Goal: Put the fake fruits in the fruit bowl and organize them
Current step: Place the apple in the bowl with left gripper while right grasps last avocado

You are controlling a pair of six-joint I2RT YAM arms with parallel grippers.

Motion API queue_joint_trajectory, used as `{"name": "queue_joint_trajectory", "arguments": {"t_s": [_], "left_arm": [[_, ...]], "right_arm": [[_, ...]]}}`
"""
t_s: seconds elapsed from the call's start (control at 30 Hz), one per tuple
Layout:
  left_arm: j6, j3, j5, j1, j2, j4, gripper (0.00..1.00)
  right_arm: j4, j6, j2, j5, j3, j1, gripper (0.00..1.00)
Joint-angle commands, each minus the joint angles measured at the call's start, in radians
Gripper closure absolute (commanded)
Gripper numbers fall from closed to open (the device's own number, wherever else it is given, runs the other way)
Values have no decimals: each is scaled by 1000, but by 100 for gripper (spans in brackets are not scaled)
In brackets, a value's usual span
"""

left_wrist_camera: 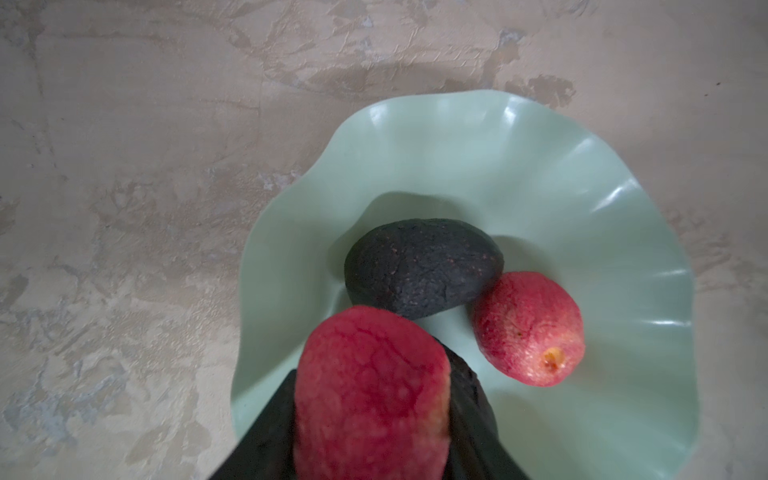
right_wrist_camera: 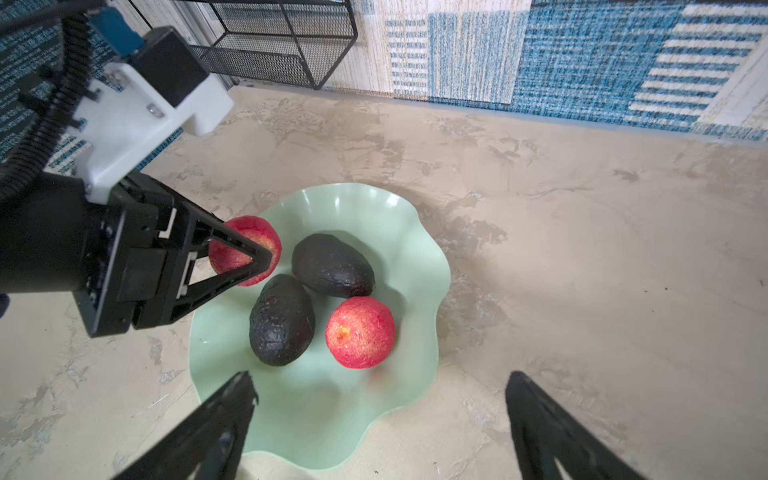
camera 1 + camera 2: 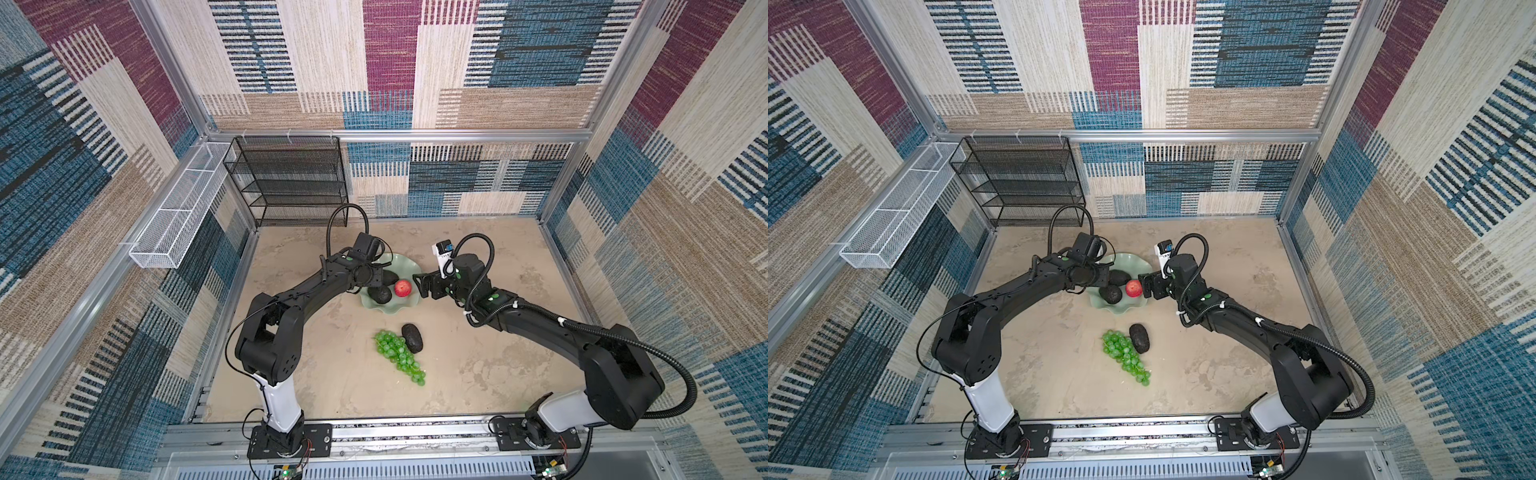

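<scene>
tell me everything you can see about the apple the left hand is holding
The apple is small and red, mottled with paler yellowish flecks. Its skin looks rough and matte, like painted foam, and no stem shows. The left hand is shut on it, gripping its sides and holding it over the edge of the mint-green bowl, close beside two dark avocados. Whether it touches the bowl or an avocado cannot be told.

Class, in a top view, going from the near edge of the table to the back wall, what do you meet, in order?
grapes → loose avocado → bowl → shelf
</scene>
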Motion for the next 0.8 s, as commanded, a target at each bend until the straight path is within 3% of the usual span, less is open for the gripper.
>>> {"name": "queue_joint_trajectory", "arguments": {"t_s": [0.0,0.2,0.37,0.53,0.77], "left_arm": [[11,12,-28,5,25,-22,49],[-7,40,-26,12,67,-40,48],[-17,40,-20,12,73,-38,39],[-19,37,-16,12,37,-32,28],[-28,17,-20,18,-60,6,25]], "right_arm": [[2,20,-5,-6,-16,-1,5],[-19,69,-31,-24,-66,8,7],[-57,104,-82,-43,-125,32,9],[-131,123,-132,-38,-171,110,10],[-129,210,-111,-66,-222,219,13]]}}
